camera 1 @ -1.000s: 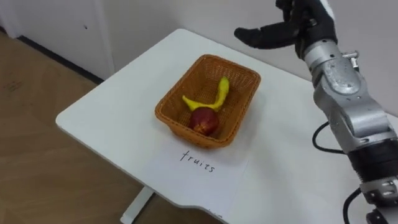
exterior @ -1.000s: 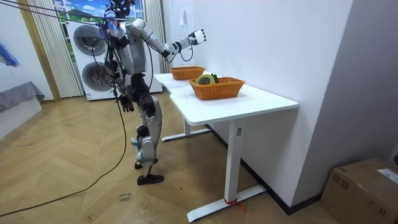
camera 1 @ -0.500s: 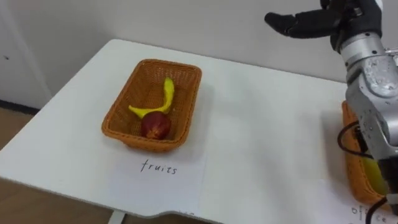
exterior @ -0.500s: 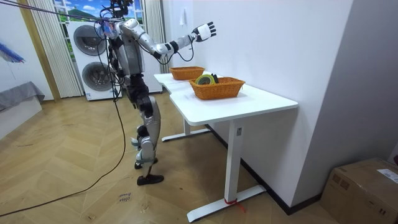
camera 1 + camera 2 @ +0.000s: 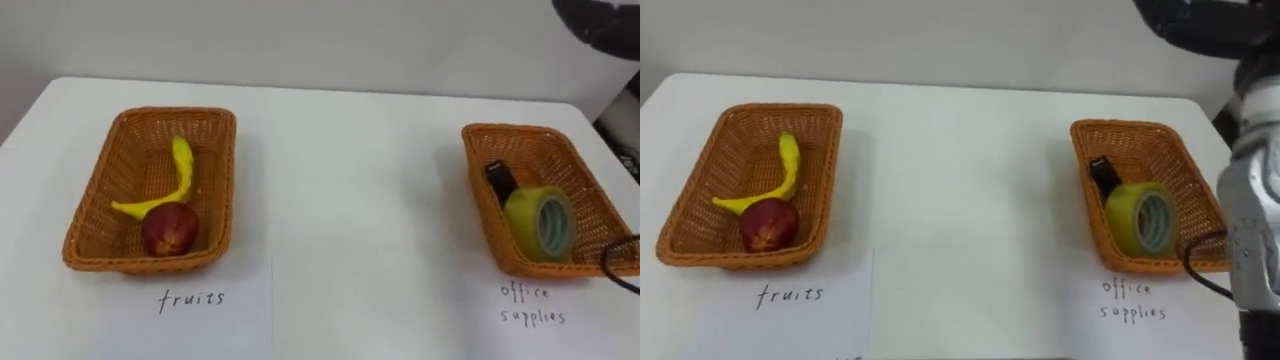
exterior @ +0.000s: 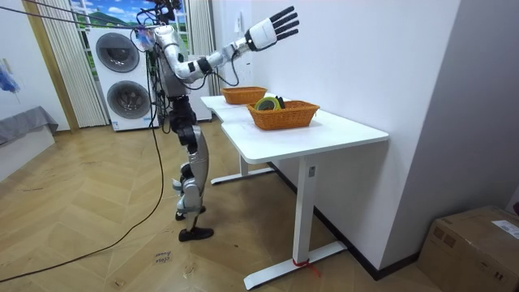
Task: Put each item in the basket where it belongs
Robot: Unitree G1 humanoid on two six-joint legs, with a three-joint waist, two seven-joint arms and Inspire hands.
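Two wicker baskets stand on the white table (image 5: 350,200). The left basket (image 5: 95,190) holds a yellow banana (image 5: 180,170) and a red apple (image 5: 170,228). A yellow tape roll (image 5: 540,222) and a small black item (image 5: 500,182) lie in the right basket (image 5: 478,190). My right hand (image 5: 1200,20) is raised high above the table's far right, well clear of both baskets. In the room view this right hand (image 6: 272,24) is open with fingers spread and holds nothing.
A handwritten paper label (image 5: 190,298) lies in front of the left basket and another label (image 5: 530,305) in front of the right one. I stand at the table's long side facing the wall. Washing machines (image 6: 117,81) stand behind me; a cardboard box (image 6: 478,235) sits on the floor.
My head view has swung right, so both baskets now show. My right arm has lifted higher. The basket contents have not moved.
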